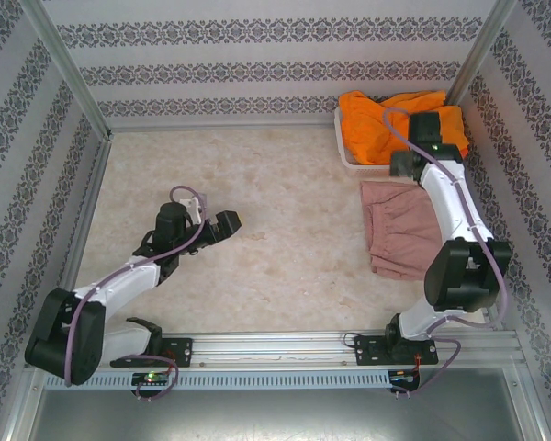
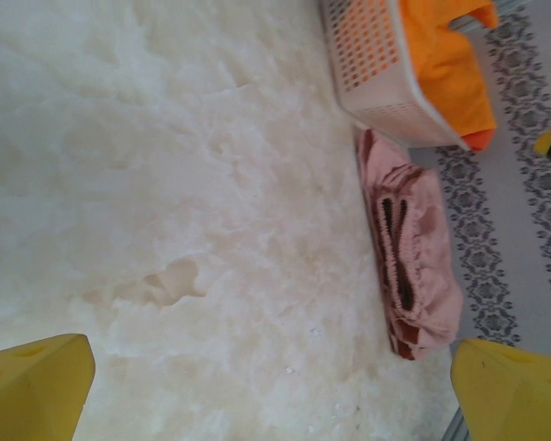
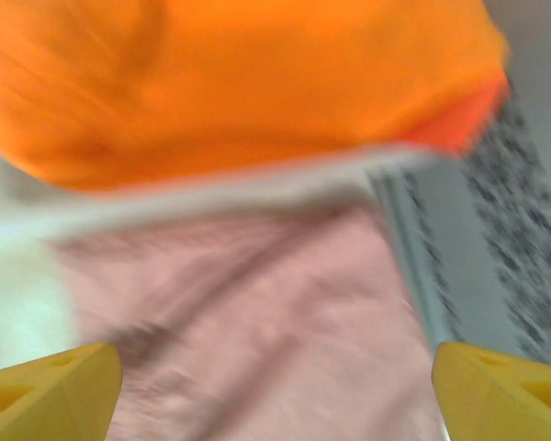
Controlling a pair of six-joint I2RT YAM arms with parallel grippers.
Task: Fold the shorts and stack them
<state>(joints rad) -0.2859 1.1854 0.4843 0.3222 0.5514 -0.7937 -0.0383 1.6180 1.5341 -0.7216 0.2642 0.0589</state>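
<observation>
Orange shorts (image 1: pixel 372 119) are heaped just beyond the right pincer (image 3: pixel 274 390), spread wide, empty; left pincer (image 1: pixel 230 222), also released, is moving well apart.

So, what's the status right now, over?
Left gripper open, empty. Right gripper open above pink shorts, folded beside basket. Orange shorts in basket. Nothing in the way.

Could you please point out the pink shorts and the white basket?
Dusty pink cloth shorts (image 1: pixel 397 230): top external view, fabric centre.
White plastic lattice basket (image 2: pixel 386 92): left wrist view, side wall.
</observation>
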